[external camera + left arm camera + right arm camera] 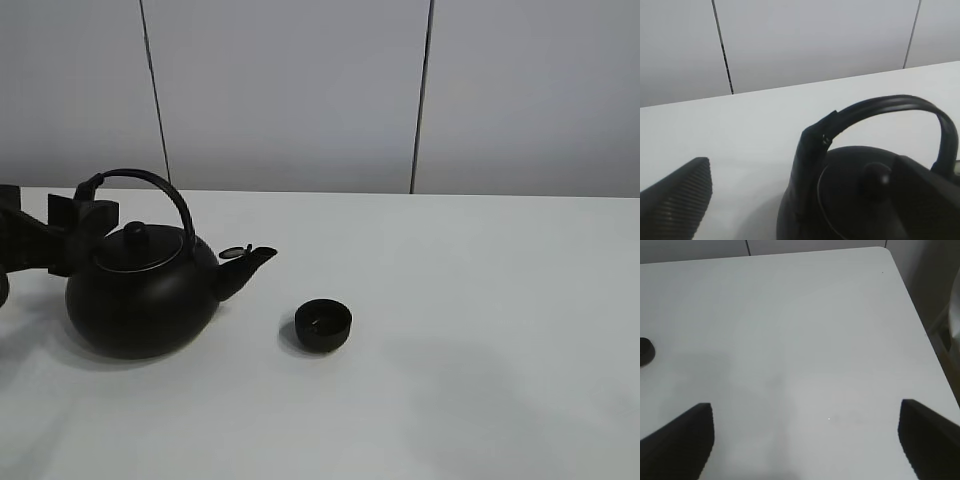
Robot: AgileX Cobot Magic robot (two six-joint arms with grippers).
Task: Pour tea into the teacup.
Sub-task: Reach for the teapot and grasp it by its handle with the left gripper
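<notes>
This looks like a robotics lab or test cell. A plain white surface [480, 300] with a rounded corner runs back to a wall [290, 90] of pale grey panels, split by thin dark seams [421, 100] and lit flat and evenly. A black kettle [140, 300] and a small black teacup [323, 325] stand on it like staged props. A camera riding on the arm looks down past the right pincer [805, 445], whose black fingers [680, 440] are spread wide above the bare white top.
</notes>
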